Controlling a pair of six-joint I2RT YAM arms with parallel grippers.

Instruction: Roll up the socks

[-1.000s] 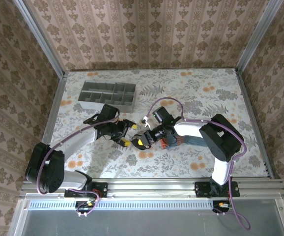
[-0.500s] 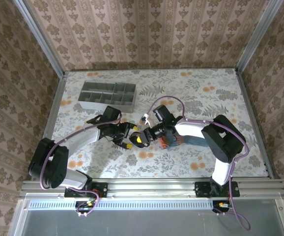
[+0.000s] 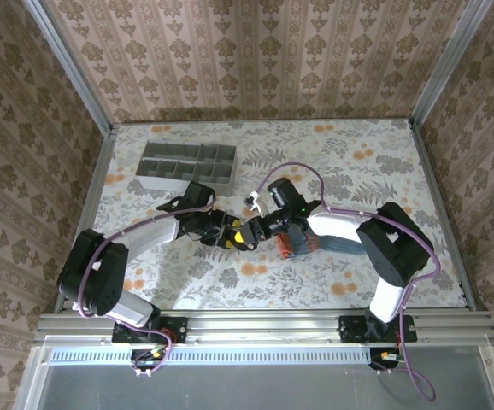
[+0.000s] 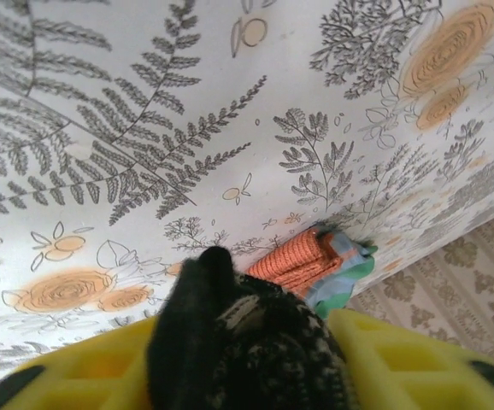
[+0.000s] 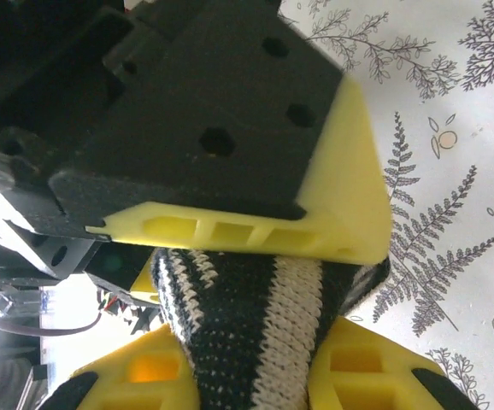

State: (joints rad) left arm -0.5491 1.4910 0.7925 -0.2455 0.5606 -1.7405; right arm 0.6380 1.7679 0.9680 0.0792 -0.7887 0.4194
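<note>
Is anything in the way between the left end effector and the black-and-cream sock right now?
Nothing visible does. The black-and-cream sock sits between the yellow fingers of the left end effector, and the right end effector grips the same sock. The teal-grey sock lies on the table beyond it, not between them.

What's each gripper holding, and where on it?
Both pinch the black-and-cream sock: left gripper behind its black tip, right gripper on a bunched striped part.
</note>
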